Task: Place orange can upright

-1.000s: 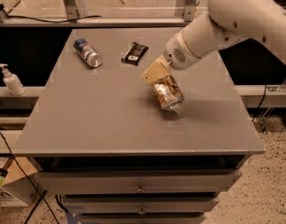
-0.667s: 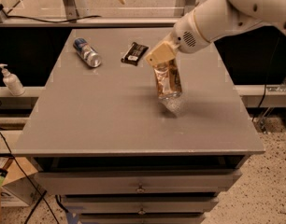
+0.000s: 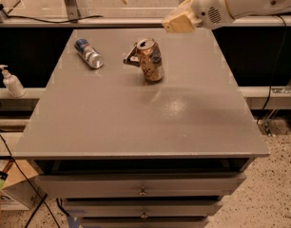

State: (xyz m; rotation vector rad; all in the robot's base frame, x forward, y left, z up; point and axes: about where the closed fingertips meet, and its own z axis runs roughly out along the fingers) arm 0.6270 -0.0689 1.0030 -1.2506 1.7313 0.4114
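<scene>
The orange can [image 3: 150, 60] leans left on the grey table [image 3: 136, 122], a little right of the middle toward the back. Its label is orange-brown and cream, and its silver top faces up. My gripper [image 3: 178, 19] is raised above the table's back right part, up and to the right of the can and clear of it. It holds nothing.
A slimmer blue-and-silver can [image 3: 88, 52] lies on its side at the back left. A dark snack packet [image 3: 131, 58] lies just behind the orange can. A soap dispenser [image 3: 12, 82] stands on a ledge left of the table. Drawers sit below the tabletop.
The gripper held the can tilted, stood it up, then let go and rose up and to the right. The can now leans left on its own.
</scene>
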